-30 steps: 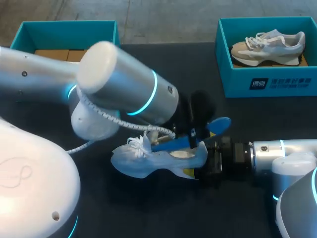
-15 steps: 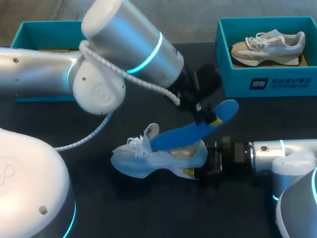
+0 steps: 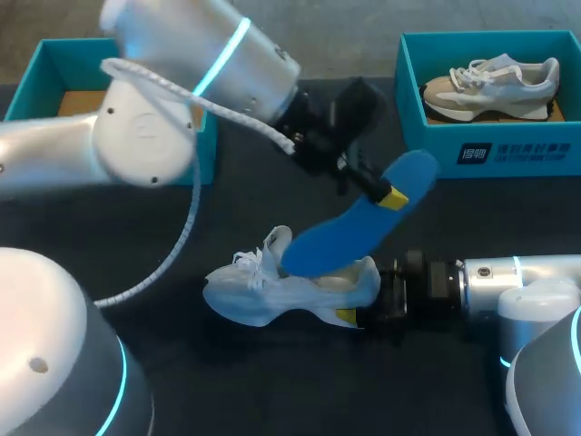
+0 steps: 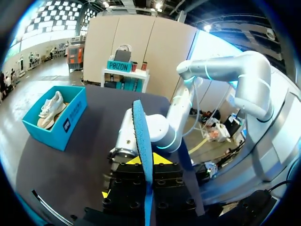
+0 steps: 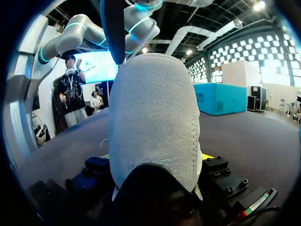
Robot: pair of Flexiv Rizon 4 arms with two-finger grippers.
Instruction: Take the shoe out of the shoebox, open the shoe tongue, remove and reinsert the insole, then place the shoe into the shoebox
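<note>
1. Lifted toward 12 o'clock since a second ago, the left arm (image 3: pixel 182 82) has drawn the insole (image 3: pixel 359 227) up from the shoe (image 3: pixel 272 291).
2. The far shoebox (image 3: pixel 490 150), at 2 o'clock on the table (image 3: pixel 272 391), holds a second shoe (image 3: pixel 490 82).
3. The shoe lies at centre, toe toward 9 o'clock, with the right gripper (image 3: pixel 359 313) clamping its heel.
4. The insole slants toward 2 o'clock, its upper end pinched in the left gripper (image 3: pixel 386 193).

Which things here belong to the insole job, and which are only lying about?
Job: white shoe, its heel in the right claw; blue insole, held by the left claw; open box at left, likely the shoe's.
Lying about: box at right; beige sneaker inside it.
</note>
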